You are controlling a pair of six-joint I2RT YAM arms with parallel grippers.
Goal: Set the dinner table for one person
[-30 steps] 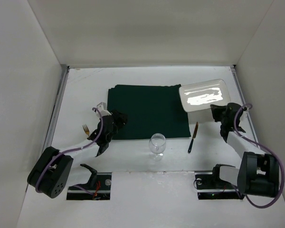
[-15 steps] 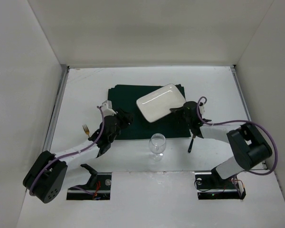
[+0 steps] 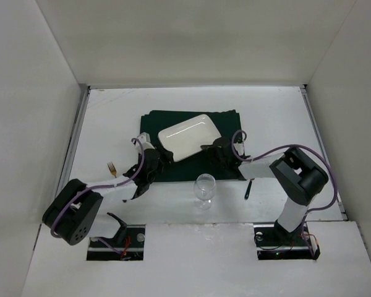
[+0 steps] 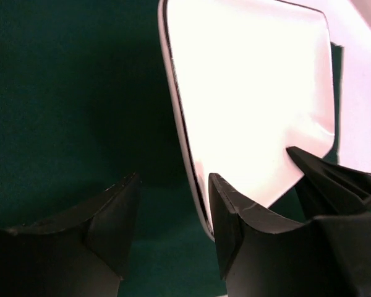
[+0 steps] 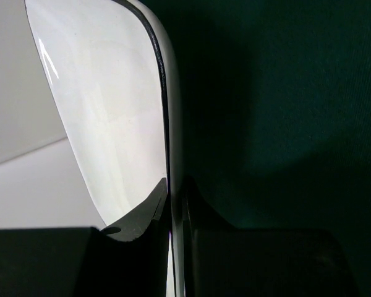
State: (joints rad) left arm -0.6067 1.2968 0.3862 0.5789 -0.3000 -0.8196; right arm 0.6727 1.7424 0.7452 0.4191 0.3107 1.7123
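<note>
Top external view: right gripper (image 3: 217, 150) clamped on the rim of the white rectangular ceramic plate (image 3: 187, 135), held over the dark green cloth placemat (image 3: 149, 124) on the matte white dinner table (image 3: 105, 117), toward its far edge. The left gripper (image 3: 154, 162) sits spread open by the plate's other end. I'd lower it flat, centred, then release gently. No readable brands or writing.
</note>
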